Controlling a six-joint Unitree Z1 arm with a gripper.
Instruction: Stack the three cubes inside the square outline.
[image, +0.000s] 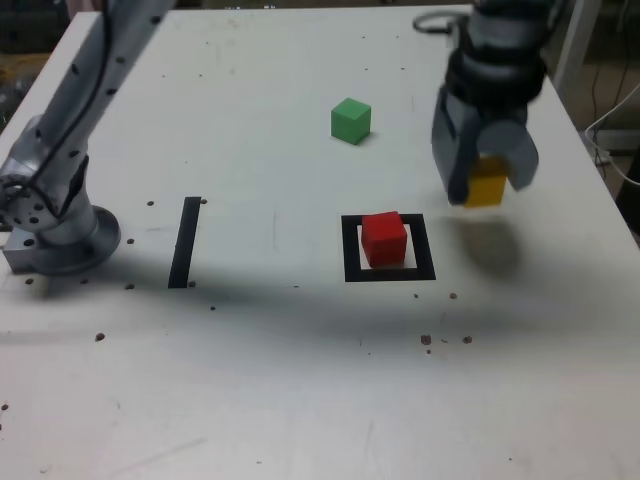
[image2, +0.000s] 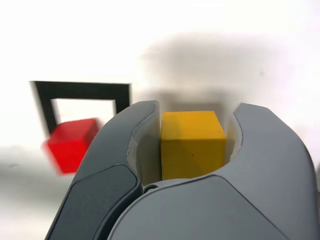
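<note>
The gripper (image: 487, 178) is hanging over the right side of the worktop (image: 280, 380) in the exterior view, its grey jaws closed on the yellow cube (image: 487, 189), which is sitting between them clear of the surface, with its shadow falling on the white top just below and to the right. In the wrist view the yellow cube (image2: 192, 144) is filling the gap between the two curved jaws, one face turned toward the camera, both jaws pressing against its sides.

The red cube (image: 384, 238) is resting inside the square outline (image: 351, 248), slightly toward the near edge of the white centre, to the left of and nearer than the held cube in the exterior view. The wrist view is showing the red cube (image2: 71, 144) blurred, lying partly over one edge of the square outline (image2: 80, 91) as seen from that angle.

The green cube (image: 351, 120) is standing alone on the worktop, farther away than the outline and well apart from it, to the left of the gripper in the exterior view.

A straight black strip (image: 186, 241) is lying on the worktop to the left of the outline, and the arm's base (image: 55, 235) is standing at the exterior view's left edge.
</note>
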